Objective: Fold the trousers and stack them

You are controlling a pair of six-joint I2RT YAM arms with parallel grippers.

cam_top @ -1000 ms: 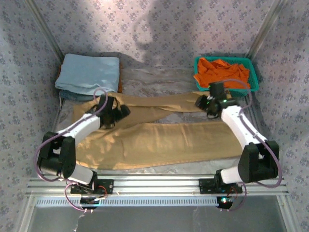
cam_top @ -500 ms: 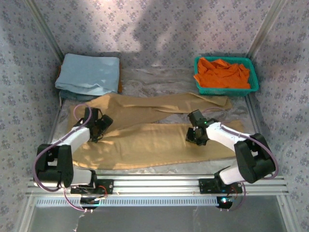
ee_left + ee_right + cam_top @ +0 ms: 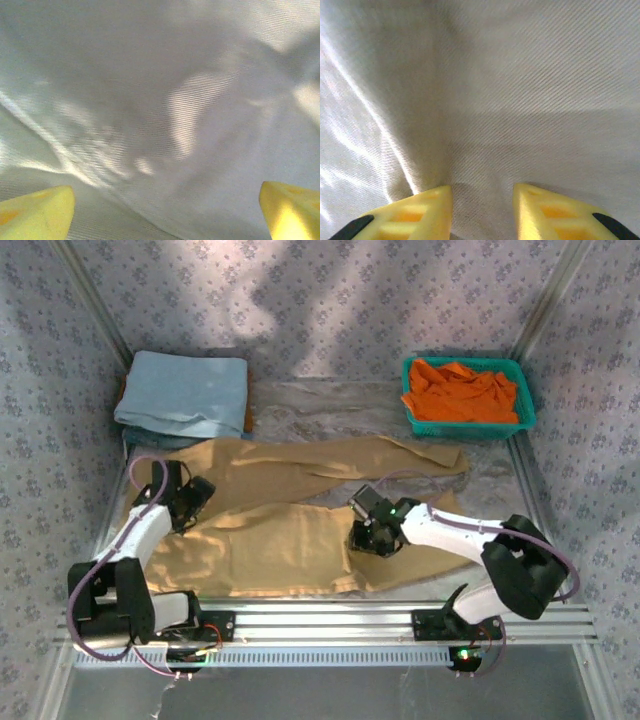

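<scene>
The tan trousers [image 3: 270,540] lie spread across the table, waist at the left and both legs running right; the far leg [image 3: 340,458] ends near the basket. My left gripper [image 3: 186,503] hovers wide open over the waist end, and pale cloth [image 3: 165,110] lies close below its yellow fingertips [image 3: 40,210]. My right gripper [image 3: 364,532] rests low on the near leg. Its fingers [image 3: 420,210] stand partly apart, and the trousers' weave [image 3: 520,100] runs flat across the gap. A crease runs to the left finger. A cloth edge [image 3: 345,565] stands just left of that gripper.
A folded light blue cloth [image 3: 185,390] lies at the back left. A green basket [image 3: 470,426] with an orange garment [image 3: 460,390] stands at the back right. Crinkled clear sheet [image 3: 320,400] covers the table's back. The metal rail [image 3: 320,622] runs along the near edge.
My right arm swung from the far leg's end by the basket down and left onto the near leg. My left gripper drew back left toward the waist. A cloth edge formed by the right gripper.
</scene>
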